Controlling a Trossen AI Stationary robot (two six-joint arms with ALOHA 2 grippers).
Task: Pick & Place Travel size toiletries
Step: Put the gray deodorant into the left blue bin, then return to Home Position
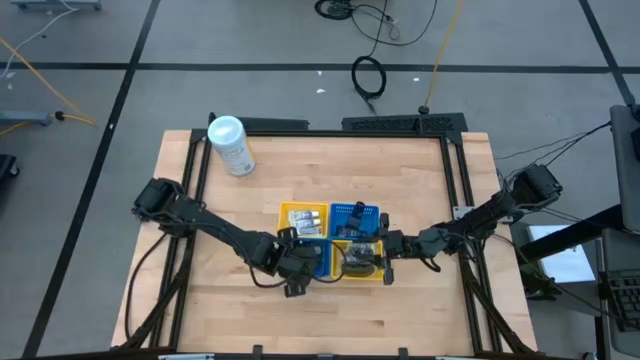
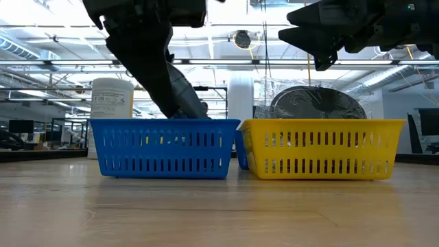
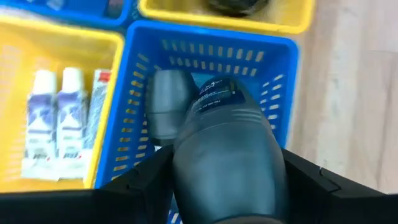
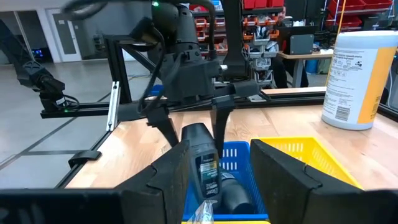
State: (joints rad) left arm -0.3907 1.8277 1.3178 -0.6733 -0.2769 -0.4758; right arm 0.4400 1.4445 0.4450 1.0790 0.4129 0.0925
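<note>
My left gripper (image 1: 297, 268) hovers over the near blue basket (image 1: 318, 262) and is shut on a dark cone-shaped mini bottle (image 3: 230, 143). A second dark mini bottle (image 3: 166, 106) lies on its side on that basket's floor. Pale tubes (image 3: 56, 124) lie side by side in the far yellow basket (image 1: 300, 216). My right gripper (image 4: 219, 148) is open and holds nothing. It hangs at the near yellow basket (image 1: 366, 260), pointing toward the table's left. In the right wrist view the left gripper (image 4: 193, 127) and its bottle (image 4: 204, 158) show from the front. My left gripper pinches the dark mini bottle between its two fingers (image 4: 217, 124) at the bottle's upper end (image 4: 196, 134). The fingers come from above, pointing down. The bottle hangs tilted below them, lifted clear above the blue basket's floor and the bottle that lies there.
The baskets stand as a two-by-two block at mid-table, with a far blue basket (image 1: 357, 213) holding small dark items. A big white canister (image 1: 230, 145) stands near the far left corner. Bare wood (image 1: 420, 180) lies all around the block.
</note>
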